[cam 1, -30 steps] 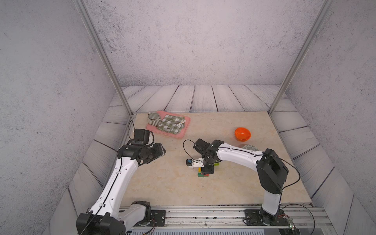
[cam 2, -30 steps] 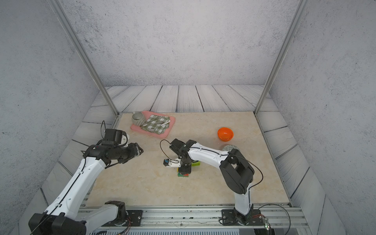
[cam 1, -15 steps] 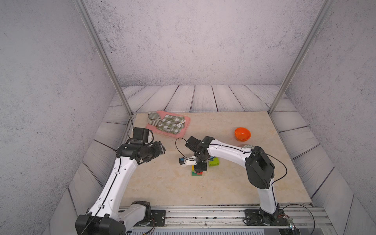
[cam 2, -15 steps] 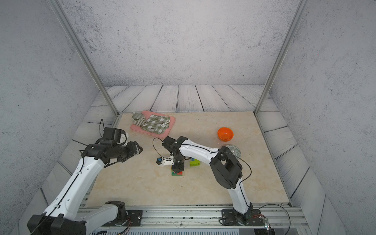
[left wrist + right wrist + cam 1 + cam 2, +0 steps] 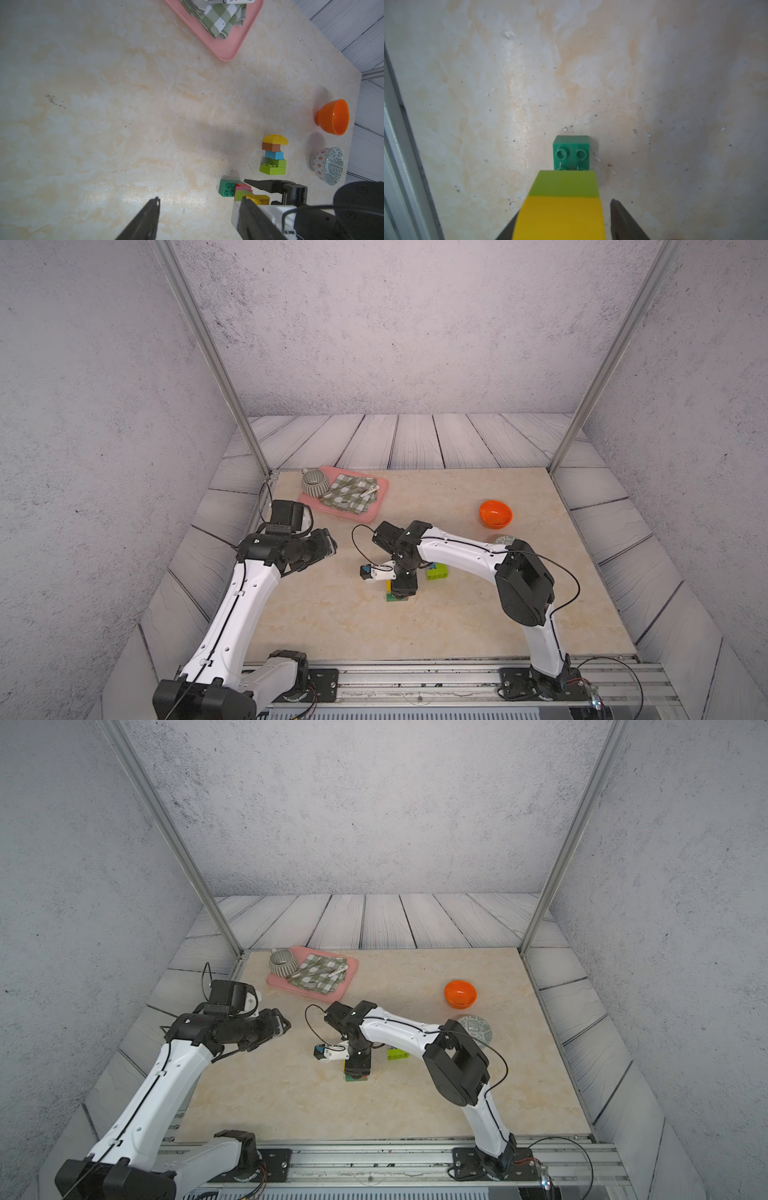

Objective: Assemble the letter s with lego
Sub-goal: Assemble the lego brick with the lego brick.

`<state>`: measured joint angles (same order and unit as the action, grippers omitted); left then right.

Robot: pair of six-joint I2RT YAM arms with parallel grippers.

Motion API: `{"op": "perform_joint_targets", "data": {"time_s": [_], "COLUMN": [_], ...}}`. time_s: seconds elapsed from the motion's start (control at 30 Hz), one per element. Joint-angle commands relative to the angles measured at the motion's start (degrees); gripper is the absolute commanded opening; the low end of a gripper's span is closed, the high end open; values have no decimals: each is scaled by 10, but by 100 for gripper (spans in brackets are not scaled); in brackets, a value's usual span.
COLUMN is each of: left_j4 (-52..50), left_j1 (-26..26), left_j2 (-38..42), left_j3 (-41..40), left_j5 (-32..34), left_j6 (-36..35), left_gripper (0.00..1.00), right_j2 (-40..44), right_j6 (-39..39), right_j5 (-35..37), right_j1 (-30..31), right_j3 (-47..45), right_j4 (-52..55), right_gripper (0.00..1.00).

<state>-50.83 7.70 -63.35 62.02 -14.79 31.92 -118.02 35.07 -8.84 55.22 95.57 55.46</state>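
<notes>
The lego stack (image 5: 564, 182), well apart from the orange bowl (image 5: 334, 117), is straddled at its yellow end by the right gripper (image 5: 564, 208), jaws parted. The left gripper (image 5: 200, 198), farther from the bowl, is held open, empty. Toppling could be caused by a finger catching the stack.

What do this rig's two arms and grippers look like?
Both the left arm and right arm have white link shells with bulky black joint housings. A thin black cable loops loose outside each. The left gripper and right gripper each carry two dark, tapering fingers. Black bases bolt to a silver rail.
</notes>
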Motion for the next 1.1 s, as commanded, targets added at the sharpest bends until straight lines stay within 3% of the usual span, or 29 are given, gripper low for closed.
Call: {"op": "perform_joint_targets", "data": {"time_s": [0.0, 0.1, 0.3, 0.47, 0.6, 0.77, 1.07], "left_j4": [-10, -11, -15, -19, -13, -15, -7], "left_j1": [-7, -7, -7, -7, -7, -8, -8], "left_j2": [8, 8, 7, 6, 1, -1, -3], "left_j3": [14, 15, 20, 29, 30, 33, 27], "left_j5": [5, 5, 5, 7, 2, 5, -5], "left_j6": [-4, -4, -6, -10, -7, -5, 2], "left_gripper": [67, 67, 67, 67, 67, 67, 67], "right_j2": [35, 51, 137, 328, 412, 413, 334], "right_j6": [-2, -2, -12, -36, -75, -134, -196], "right_j5": [8, 12, 7, -23, -44, -63, -76], "right_j1": [2, -1, -20, -59, -71, -70, -70], "right_j3": [-8, -8, -52, -278, -439, -532, -585], "right_j4": [-2, -7, -35, -221, -376, -500, -683], "right_gripper": [72, 83, 89, 92, 94, 94, 94]}}
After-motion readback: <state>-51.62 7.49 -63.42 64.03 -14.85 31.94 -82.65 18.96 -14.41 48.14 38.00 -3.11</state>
